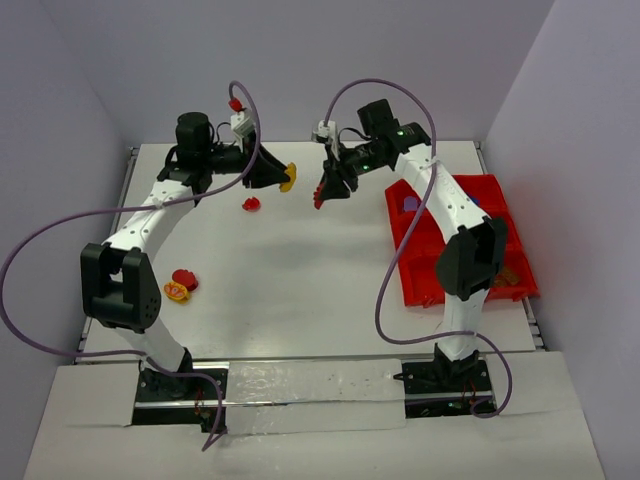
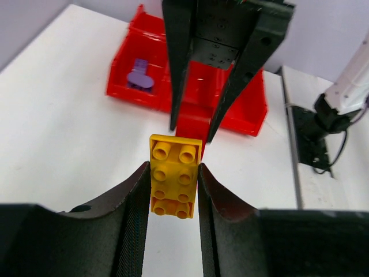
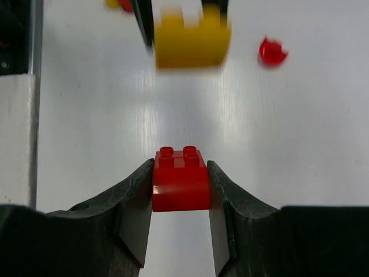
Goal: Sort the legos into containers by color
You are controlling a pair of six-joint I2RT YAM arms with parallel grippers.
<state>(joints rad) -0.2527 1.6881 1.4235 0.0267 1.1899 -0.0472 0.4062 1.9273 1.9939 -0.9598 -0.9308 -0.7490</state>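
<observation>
My left gripper [image 1: 282,178] is shut on a yellow brick [image 2: 174,175] and holds it above the table's far middle; the brick also shows blurred in the right wrist view [image 3: 191,39]. My right gripper [image 1: 322,195] faces it, shut on a red brick [image 3: 181,180], which shows in the left wrist view [image 2: 194,127] too. The red tray [image 1: 415,262] sits at the right, with a purple piece [image 2: 140,79] in a far compartment. A small red bit [image 1: 251,204] lies on the table below the left gripper. A red and a yellow-orange piece [image 1: 181,285] lie at the left.
The right arm [image 1: 455,215] reaches over the tray's left side. Purple cables loop round both arms. The table's side rails run along its left and right edges.
</observation>
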